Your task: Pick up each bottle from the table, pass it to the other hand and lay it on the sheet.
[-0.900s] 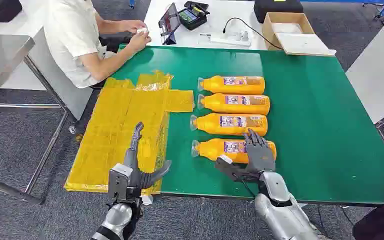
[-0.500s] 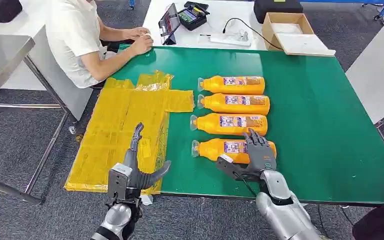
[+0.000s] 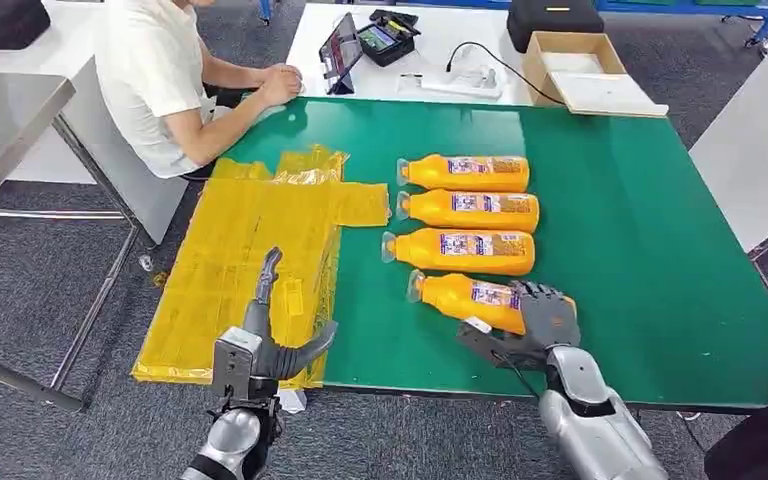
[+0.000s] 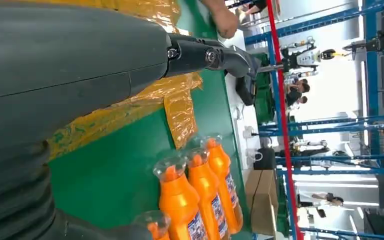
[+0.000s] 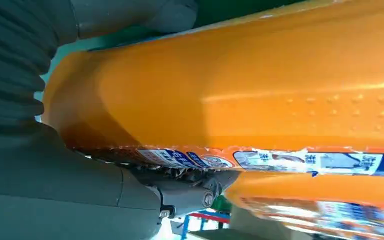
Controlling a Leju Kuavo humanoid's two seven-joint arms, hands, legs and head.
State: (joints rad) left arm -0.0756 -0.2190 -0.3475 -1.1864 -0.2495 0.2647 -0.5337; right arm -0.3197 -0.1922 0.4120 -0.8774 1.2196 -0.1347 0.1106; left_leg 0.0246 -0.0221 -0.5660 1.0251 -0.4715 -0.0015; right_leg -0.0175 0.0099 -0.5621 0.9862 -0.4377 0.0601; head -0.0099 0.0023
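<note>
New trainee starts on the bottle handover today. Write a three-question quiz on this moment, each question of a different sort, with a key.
1. True or false: the right hand grips the nearest bottle at its base end.
2. Multiple choice: how many bottles lie on the yellow sheet? A) none B) one C) four
3. Fill in: the left hand holds ____ and hovers over the near edge of the sheet.

Key: 1 true; 2 A, since all four bottles, including the three in the row, are over the green table; 3 nothing.
</note>
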